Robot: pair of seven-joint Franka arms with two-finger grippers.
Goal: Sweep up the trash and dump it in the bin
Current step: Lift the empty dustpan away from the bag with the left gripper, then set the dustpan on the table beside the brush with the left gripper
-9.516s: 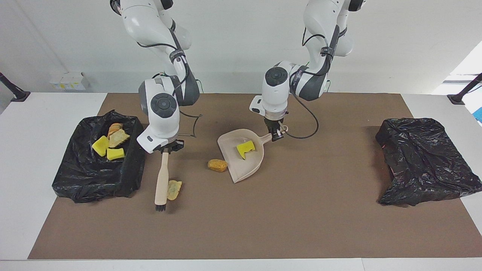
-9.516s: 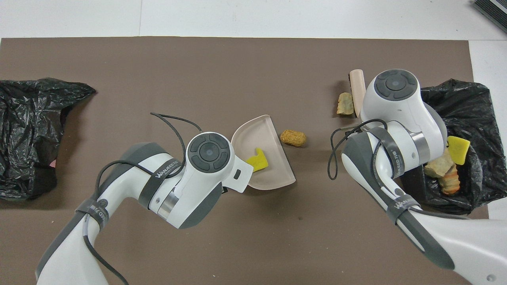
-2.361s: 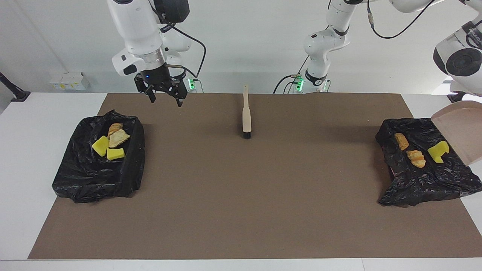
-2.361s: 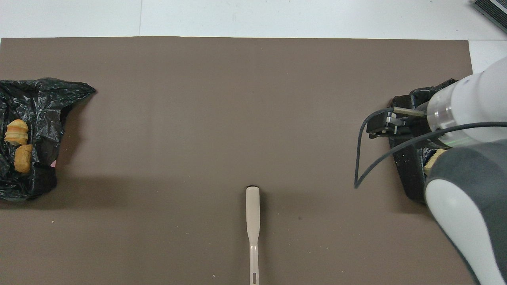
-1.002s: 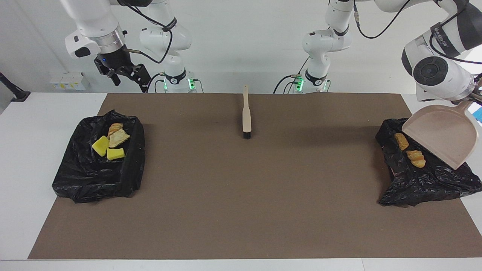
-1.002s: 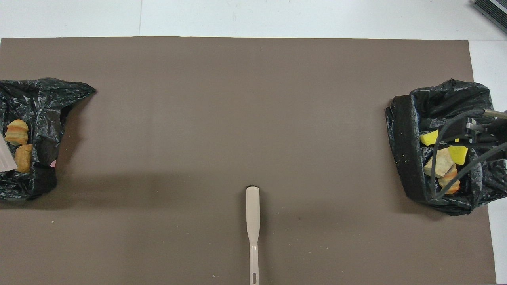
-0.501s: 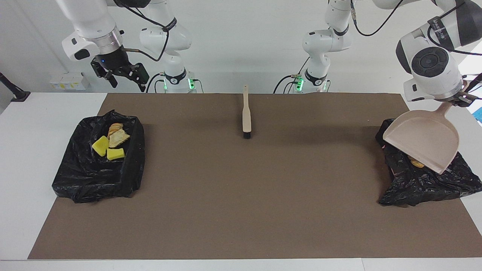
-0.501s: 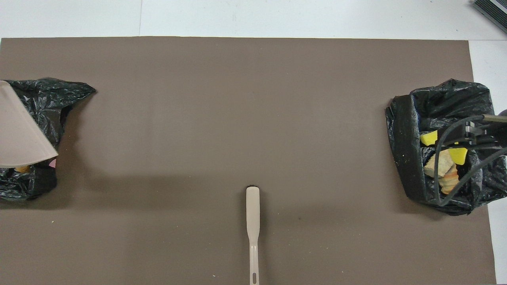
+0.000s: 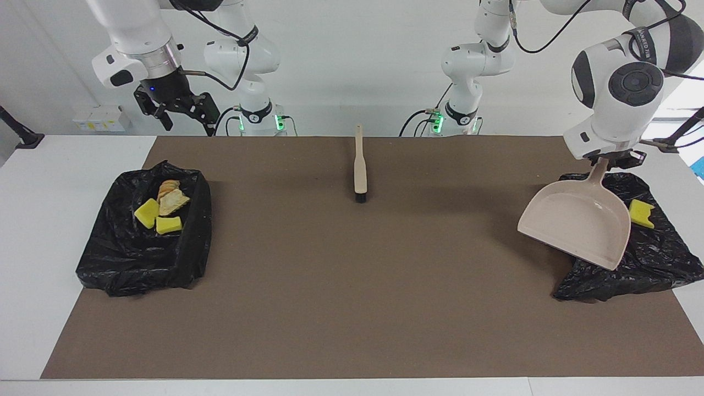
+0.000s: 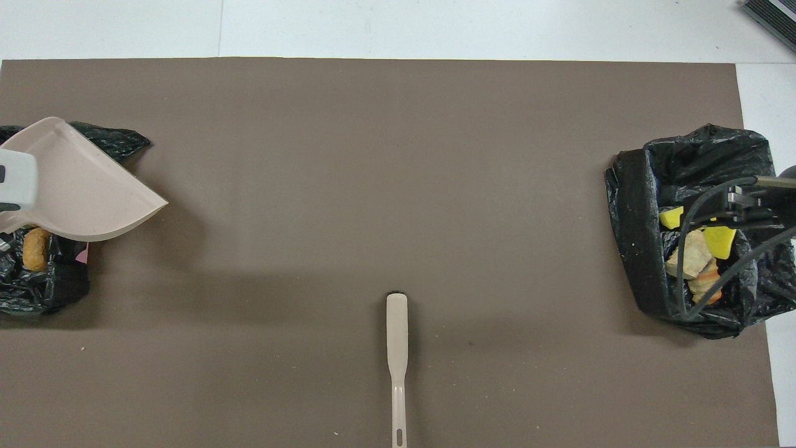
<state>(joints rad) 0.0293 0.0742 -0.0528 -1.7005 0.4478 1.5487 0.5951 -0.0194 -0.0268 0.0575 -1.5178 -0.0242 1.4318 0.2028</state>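
- All the trash that shows is off the mat and in the two bins: yellow sponge chunks [image 9: 158, 218] and tan bread pieces [image 9: 170, 199] lie in the bag-lined bin [image 9: 137, 264] toward the right arm's end of the table.
- In the other bin [image 9: 654, 264], toward the left arm's end, one yellow sponge [image 9: 641, 213] peeks out beside the dustpan, and the overhead view catches a brown pastry piece [image 10: 35, 249] under its edge.
- The dustpan [image 9: 577, 223] is up in the air, tilted mouth-down over that bin's edge and the mat beside it; the pan looks empty, so I'd judge the tip is done and it is held clear of the bag.
- The left gripper [image 9: 610, 158] is clamped on the dustpan's handle, right at the top of the stem, which lets the pan hang and pour.
- The right gripper [image 9: 181, 113] hangs high with nothing in it, jaws wide, over its own bin; that arm is waiting.
- The brush [image 9: 359, 165] lies flat mid-mat, handle toward the robots, bristles away, parked where either arm could reach it.
- Hidden bits: the dustpan covers much of its bin, so any scraps beneath can't be counted; the overhead view crops that bin, and the right arm's cables cross the scraps in the other.
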